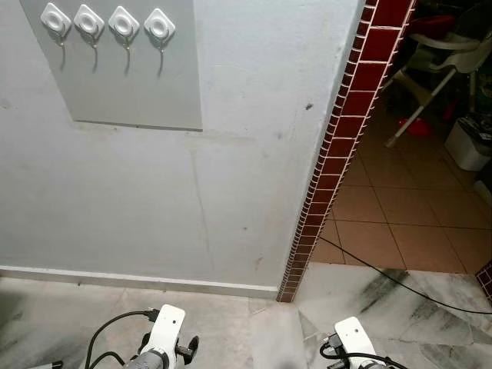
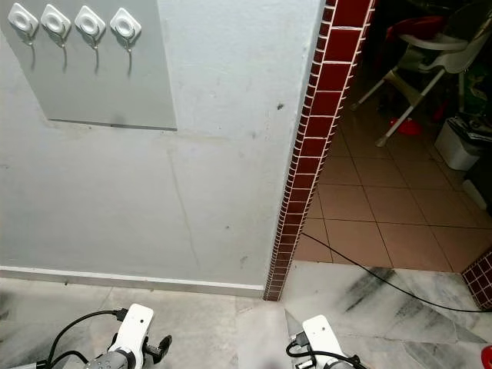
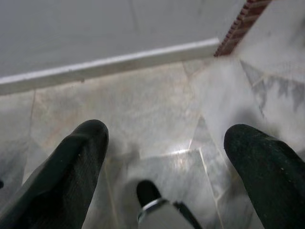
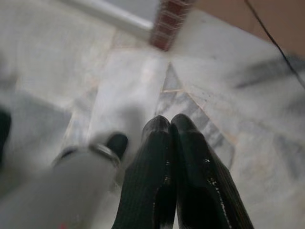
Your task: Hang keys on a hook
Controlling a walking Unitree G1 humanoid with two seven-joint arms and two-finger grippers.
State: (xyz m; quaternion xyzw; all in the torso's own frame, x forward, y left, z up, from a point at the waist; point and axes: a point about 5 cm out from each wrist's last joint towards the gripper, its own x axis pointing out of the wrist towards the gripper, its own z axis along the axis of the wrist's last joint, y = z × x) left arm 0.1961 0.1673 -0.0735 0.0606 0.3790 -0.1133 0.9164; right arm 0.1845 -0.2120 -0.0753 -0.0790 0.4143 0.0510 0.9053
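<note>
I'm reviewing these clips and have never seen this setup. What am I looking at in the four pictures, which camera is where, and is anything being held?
This is a walking humanoid robot with two arms. The two wide pictures come from its head camera, looking down at a grey wall panel with four white hooks, a red tiled wall edge and a marble floor. A black cable runs across the floor. The other two pictures come from wrist cameras looking along each end effector's black fingers towards the floor. The left end effector is open. The right end effector is shut, with nothing visible between its fingers. I see no keys in any picture, so none hang on a hook yet.
</note>
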